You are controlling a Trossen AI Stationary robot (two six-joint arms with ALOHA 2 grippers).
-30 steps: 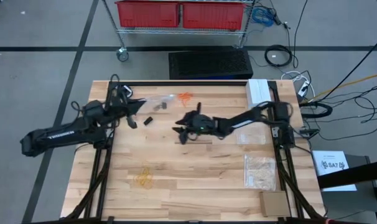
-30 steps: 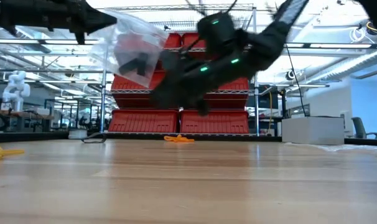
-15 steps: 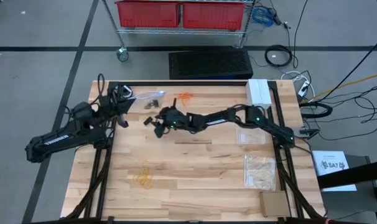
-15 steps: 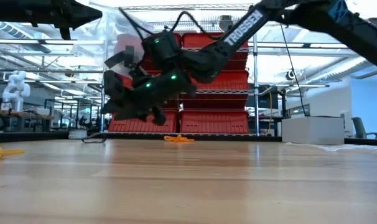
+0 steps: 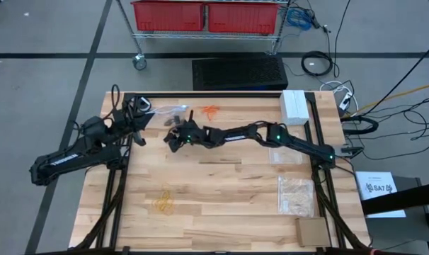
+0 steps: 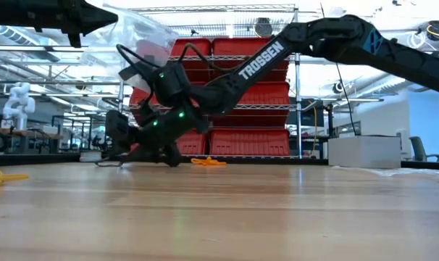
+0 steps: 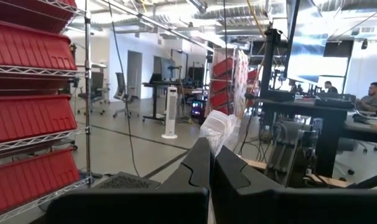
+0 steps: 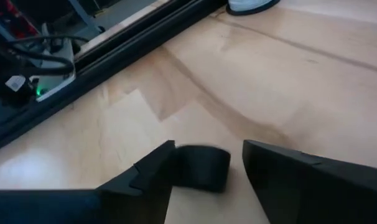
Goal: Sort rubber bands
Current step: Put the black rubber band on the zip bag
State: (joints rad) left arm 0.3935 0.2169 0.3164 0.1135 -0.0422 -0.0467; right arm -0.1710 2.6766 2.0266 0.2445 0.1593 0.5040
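Visibly, three rubber band clusters: orange (image 5: 212, 110), yellow (image 5: 163, 205), black (image 8: 203, 168) (between right hand's (image 8: 207, 171) fingers).

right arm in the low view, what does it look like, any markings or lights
The right arm is matte black with rounded jointed segments. White capital letters reading TROSSEN run along one link, small green lights glow near the wrist, and a thin black cable loops beside it. Its fingers are dark, angular and blunt-tipped.
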